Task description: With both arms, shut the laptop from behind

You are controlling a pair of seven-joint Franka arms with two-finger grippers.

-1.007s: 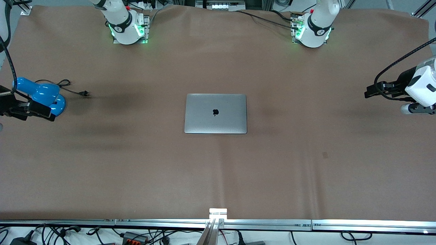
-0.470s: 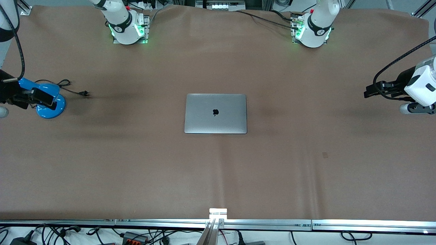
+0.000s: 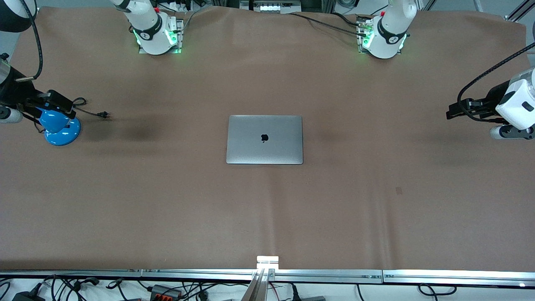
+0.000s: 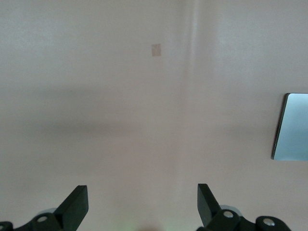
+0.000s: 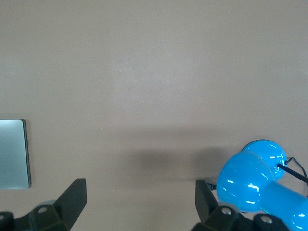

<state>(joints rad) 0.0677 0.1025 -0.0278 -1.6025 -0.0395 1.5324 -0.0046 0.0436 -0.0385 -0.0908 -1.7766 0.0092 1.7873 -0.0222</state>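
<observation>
- The laptop (image 3: 264, 139) is seen shut flat at the centre of the tabletop (image 3: 267, 217), logo up.
- The left claw (image 3: 455, 110) is held open over the tabletop's left-arm end, the laptop well apart at its 9 o'clock in the front view.
- The right claw (image 3: 56, 102) is held open over the blue lamp (image 3: 58, 127), the laptop well apart at its 3 o'clock.

A glossy blue plastic desk lamp (image 3: 58, 127) with a round base stands on the brown, slightly creased table (image 3: 267, 209) at the right arm's end. Its thin black cord (image 3: 90, 109) trails across the surface to a small plug. A small dark square mark (image 3: 398, 190) sits on the table toward the left arm's end.
</observation>
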